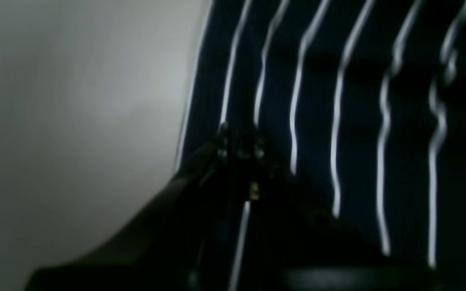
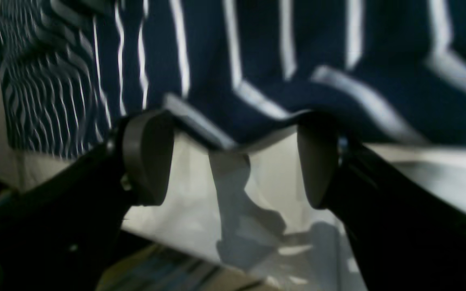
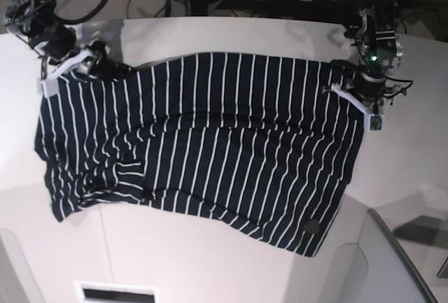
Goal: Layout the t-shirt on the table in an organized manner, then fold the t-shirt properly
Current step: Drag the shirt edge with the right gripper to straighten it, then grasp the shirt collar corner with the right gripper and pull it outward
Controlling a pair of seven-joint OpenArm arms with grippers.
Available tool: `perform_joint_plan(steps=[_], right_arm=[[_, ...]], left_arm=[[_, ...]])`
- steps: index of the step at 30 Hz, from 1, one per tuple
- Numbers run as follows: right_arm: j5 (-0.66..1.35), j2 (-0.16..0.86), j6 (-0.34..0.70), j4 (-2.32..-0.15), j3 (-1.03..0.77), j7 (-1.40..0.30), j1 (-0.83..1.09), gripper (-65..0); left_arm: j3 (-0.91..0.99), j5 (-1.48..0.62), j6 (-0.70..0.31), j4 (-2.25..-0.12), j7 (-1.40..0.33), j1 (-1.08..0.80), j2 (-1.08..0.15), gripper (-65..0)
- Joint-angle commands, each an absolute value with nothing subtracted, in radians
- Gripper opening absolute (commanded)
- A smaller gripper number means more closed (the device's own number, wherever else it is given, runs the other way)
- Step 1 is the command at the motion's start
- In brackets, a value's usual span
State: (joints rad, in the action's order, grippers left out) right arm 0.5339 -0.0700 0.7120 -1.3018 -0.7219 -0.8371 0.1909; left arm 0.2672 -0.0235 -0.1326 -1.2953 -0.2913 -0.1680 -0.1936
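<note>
The t-shirt [image 3: 203, 142] lies spread across the middle of the table [image 3: 210, 261] in the base view, wrinkled toward the lower left, its hem at the right. At the upper right of that view the left gripper [image 3: 348, 81] sits at the shirt's corner, its fingers closed tight on the cloth. At the upper left the right gripper [image 3: 98, 61] sits at the shirt's other top corner; in its wrist view its fingers [image 2: 148, 157] stand apart, with the shirt's edge just behind them.

The tabletop [image 3: 210, 261] is viewed from overhead by the base camera, while the t-shirt [image 3: 210, 142] is shared, close up, with both wrist cameras.
</note>
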Motion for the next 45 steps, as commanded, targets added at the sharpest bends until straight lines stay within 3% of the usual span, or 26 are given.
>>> perform_joint_plan(steps=[1,5,7,9,12,13,15,22,28,32,36,42,44,45], right_arm=[[0.483,-0.067,0.685,-1.287,-0.733,-0.865,0.188,-20.1],[0.481,-0.067,0.685,-1.273,-0.739,-0.865,0.182,-20.6],[0.481,-0.067,0.685,-1.273,-0.739,-0.868,0.182,-24.3],[0.483,-0.067,0.685,-1.273,-0.739,-0.868,0.182,-37.8],[0.483,-0.067,0.685,-1.276,-0.739,-0.871,0.183,-63.5],[0.483,-0.067,0.685,-1.282,-0.739,-0.872,0.188,-65.0],[0.483,-0.059,0.685,-1.291,-0.742,-0.905,0.188,-62.6],[0.476,-0.031,0.676,-1.506,-0.823,-1.173,0.191,-64.8],[0.475,-0.022,0.501,-1.768,-0.788,-1.385,0.165,-64.8],[0.472,-0.018,0.377,-1.844,-0.684,-1.396,0.117,-64.8],[0.47,-0.016,0.252,-1.784,-0.57,-1.396,0.021,-64.8],[0.47,0.064,0.165,-1.509,-0.386,-1.297,-0.145,-64.7],[0.47,0.111,0.16,-1.383,-0.305,-1.25,-0.197,-59.9],[0.475,0.137,0.16,-1.319,-0.271,-1.241,-0.219,-53.9]], left_arm=[[0.268,-0.024,-0.13,-1.28,-0.278,-0.15,-0.203,-65.0],[0.209,-0.024,-0.13,-1.167,-0.278,-0.094,-0.205,-65.0],[0.177,-0.024,-0.13,-1.135,-0.277,-0.085,-0.205,-65.0],[0.157,-0.024,-0.13,-1.116,-0.277,-0.079,-0.205,-65.0],[0.153,-0.024,-0.13,-1.092,-0.277,-0.071,-0.205,-65.0],[0.153,-0.024,-0.13,-1.089,-0.277,-0.071,-0.205,-65.0],[0.153,-0.024,-0.13,-1.089,-0.277,-0.071,-0.205,-65.0],[0.153,-0.024,-0.13,-1.087,-0.277,-0.074,-0.225,-65.0],[0.16,-0.024,-0.13,-1.087,-0.277,-0.079,-0.231,-65.0],[0.157,-0.024,-0.13,-1.087,-0.277,-0.081,-0.231,-65.0],[0.154,-0.024,-0.13,-1.087,-0.277,-0.082,-0.228,-65.0],[0.16,-0.024,-0.13,-1.087,-0.277,-0.084,-0.229,-65.0],[0.16,-0.024,-0.13,-1.087,-0.277,-0.085,-0.229,-65.0],[0.16,-0.024,-0.13,-1.087,-0.277,-0.085,-0.229,-65.0]])
